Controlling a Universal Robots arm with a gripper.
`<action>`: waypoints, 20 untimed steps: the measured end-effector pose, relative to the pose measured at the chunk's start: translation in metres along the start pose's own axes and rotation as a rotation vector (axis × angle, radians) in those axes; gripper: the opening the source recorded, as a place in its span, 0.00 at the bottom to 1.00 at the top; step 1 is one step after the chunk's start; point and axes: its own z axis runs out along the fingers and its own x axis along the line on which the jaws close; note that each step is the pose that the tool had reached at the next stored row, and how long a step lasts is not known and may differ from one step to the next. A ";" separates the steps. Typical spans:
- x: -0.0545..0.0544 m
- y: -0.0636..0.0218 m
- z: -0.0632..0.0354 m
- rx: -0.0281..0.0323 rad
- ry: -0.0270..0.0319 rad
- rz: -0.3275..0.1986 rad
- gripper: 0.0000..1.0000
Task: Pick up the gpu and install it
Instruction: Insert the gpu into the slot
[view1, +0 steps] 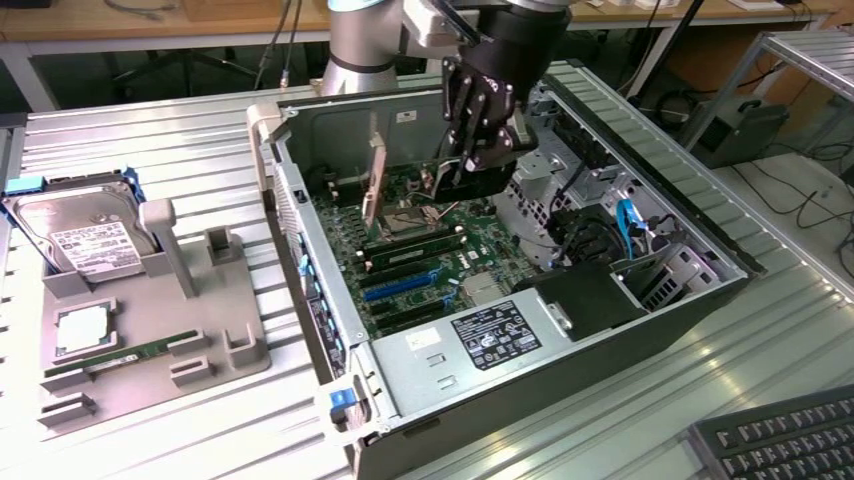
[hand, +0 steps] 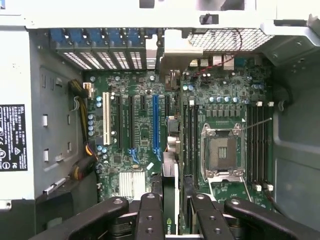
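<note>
I have the gripper (view1: 481, 155) down inside the open computer case (view1: 287, 190), jaws clamped on the gpu (hand: 170, 195). The card stands on edge over the motherboard (hand: 140, 150) (between the blue slot (hand: 155, 125) and the CPU socket (hand: 220, 152)), at the far end of the case.

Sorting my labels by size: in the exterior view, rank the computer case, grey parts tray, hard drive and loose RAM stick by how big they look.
Largest to smallest:
computer case
grey parts tray
hard drive
RAM stick
</note>
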 end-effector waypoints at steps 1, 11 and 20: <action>0.002 0.0011 0.0007 0.0018 -0.0005 0.000 0.26; 0.010 0.0172 0.0116 0.0117 -0.0009 -0.004 0.26; 0.012 0.0315 0.0262 0.0119 -0.0006 -0.011 0.26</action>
